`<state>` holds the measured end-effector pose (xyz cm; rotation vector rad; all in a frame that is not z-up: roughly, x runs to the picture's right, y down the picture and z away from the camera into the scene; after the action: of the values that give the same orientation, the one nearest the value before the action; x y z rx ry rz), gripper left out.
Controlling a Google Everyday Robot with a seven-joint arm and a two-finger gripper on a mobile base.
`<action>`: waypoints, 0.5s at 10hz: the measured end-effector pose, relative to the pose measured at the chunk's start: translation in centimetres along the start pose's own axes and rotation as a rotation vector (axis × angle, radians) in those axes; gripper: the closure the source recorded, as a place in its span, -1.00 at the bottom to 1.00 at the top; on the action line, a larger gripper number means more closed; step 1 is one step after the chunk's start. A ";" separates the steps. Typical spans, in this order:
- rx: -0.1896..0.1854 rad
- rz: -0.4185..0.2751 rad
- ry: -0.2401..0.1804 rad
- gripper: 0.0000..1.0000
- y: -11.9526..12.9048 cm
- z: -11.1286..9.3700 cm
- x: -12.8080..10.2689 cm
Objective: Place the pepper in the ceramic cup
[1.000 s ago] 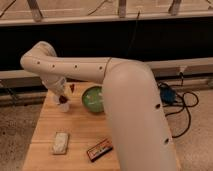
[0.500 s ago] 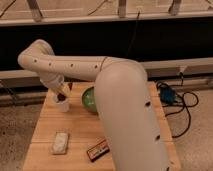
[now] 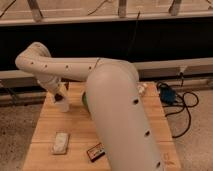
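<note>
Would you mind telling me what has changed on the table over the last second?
The arm swung further across the view and now hides most of the green bowl. The tool is still right over the ceramic cup. The pepper, seen at the tool a second ago, still shows. The white packet and dark packet stayed put.

I see a soft, blurry view with warm, even indoor light. The wooden worktop (image 3: 75,132) glows orange-tan, the wall band behind is nearly black. My hand (image 3: 61,97), at the worktop's far left, smears into the pale cup (image 3: 62,104).
</note>
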<state>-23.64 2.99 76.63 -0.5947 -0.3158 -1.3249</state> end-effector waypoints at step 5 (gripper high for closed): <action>0.001 -0.004 0.045 0.85 0.3 1.8 1.9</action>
<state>-22.69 2.54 79.10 -0.5625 -0.2813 -1.3400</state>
